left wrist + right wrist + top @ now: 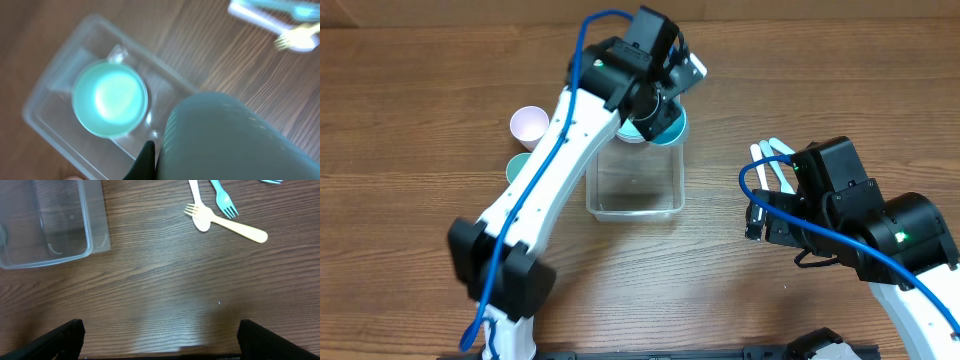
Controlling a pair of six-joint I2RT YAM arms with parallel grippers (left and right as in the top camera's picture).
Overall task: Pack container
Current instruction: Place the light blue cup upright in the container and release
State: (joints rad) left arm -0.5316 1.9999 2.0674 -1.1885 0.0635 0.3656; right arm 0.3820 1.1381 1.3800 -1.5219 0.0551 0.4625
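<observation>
The clear container [635, 185] lies at mid-table. It also shows in the left wrist view [55, 115] and the right wrist view [50, 225]. In the left wrist view a small teal cup [110, 98] stands inside one end of it. My left gripper [660, 112] hangs over the container's far end, shut on the wall of a teal cup [670, 128], which fills the near part of the left wrist view [235, 140]. My right gripper [757, 215] is open and empty above bare table right of the container, fingers wide apart [160, 345].
A pale pink cup [528, 123] and a teal cup [517, 165] stand left of the container, partly behind my left arm. Cutlery [770, 155] lies right of the container: a cream fork [235, 226], a white spoon [197, 202] and a blue fork [222, 197].
</observation>
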